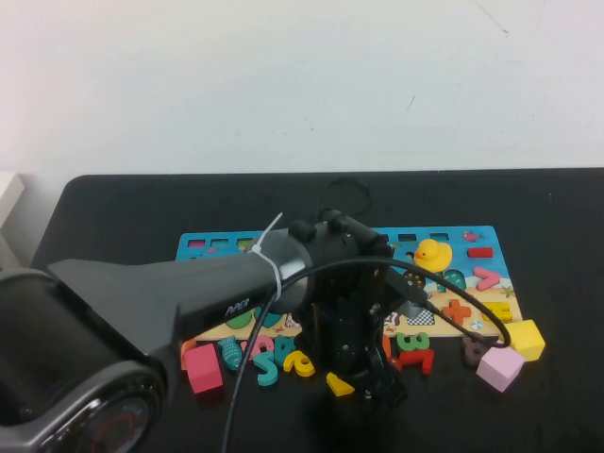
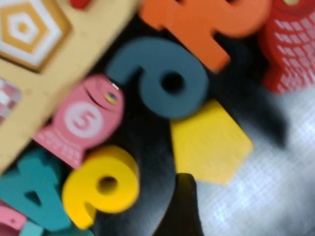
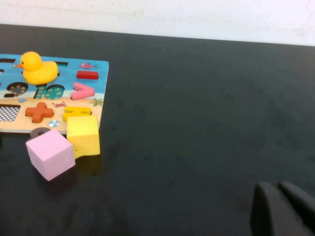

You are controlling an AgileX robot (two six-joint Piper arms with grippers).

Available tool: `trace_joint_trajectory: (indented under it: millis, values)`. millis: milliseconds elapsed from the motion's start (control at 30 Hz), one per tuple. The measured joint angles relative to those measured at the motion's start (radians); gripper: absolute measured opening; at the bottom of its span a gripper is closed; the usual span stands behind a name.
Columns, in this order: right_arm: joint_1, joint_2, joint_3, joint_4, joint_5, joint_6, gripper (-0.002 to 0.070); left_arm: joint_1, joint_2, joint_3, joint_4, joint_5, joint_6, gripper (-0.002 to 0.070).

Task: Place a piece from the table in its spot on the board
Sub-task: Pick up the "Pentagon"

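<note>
I had the left gripper (image 1: 370,385) low over the near edge of the board (image 1: 283,243), arm stretched across the black table (image 1: 113,208). The yellow pentagon piece (image 1: 339,384) lay flat on the table just beside the gripper, off the board's near edge. From the left wrist camera the piece (image 2: 210,142) sat next to a dark teal number (image 2: 160,78), with a pink fish piece (image 2: 78,120) and a yellow curved number (image 2: 101,184) close by, and an orange number (image 2: 206,24) beyond. The left fingers were wide apart, and nothing showed them holding the piece.

The right gripper (image 3: 283,209) hung off to the side over bare table, fingers pressed together and empty. Its camera caught a rubber duck (image 3: 37,68) on the board, with a pink cube (image 3: 50,153) and a yellow cube (image 3: 83,135) touching each other at the board's near corner.
</note>
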Motion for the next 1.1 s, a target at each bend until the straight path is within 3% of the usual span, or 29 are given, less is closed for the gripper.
trace_joint_trajectory:
  millis: [333,967,1100]
  values:
    - [0.0,0.0,0.0,0.0,0.0,0.0,0.0019,0.034,0.019,0.0,0.037,-0.073,-0.101,0.0558]
    - [0.0,0.0,0.0,0.0,0.0,0.0,0.0019,0.036,0.05,-0.014,0.04,-0.087,-0.1,0.0557]
    - [0.0,0.0,0.0,0.0,0.0,0.0,0.0019,0.036,0.051,-0.014,0.042,-0.087,-0.099,0.0512]
